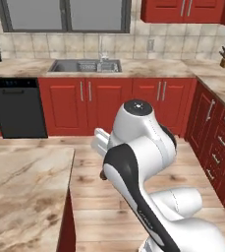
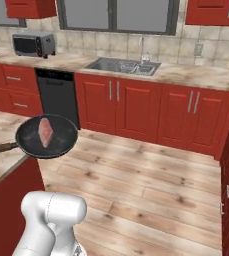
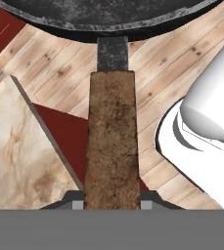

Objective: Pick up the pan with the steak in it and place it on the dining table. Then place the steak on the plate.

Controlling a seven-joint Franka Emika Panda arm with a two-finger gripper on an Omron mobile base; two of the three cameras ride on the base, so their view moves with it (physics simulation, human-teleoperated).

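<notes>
Red cabinets and a steel sink (image 2: 122,65) line the upper frame as we carry the pan (image 2: 47,136) at left centre, the steak (image 2: 45,132) lying inside it. Our jaws are clamped on the brown handle (image 3: 111,141), whose long axis runs straight up from them to the pan. The marbled bench (image 1: 23,194) fills the lower left, just beside.
</notes>
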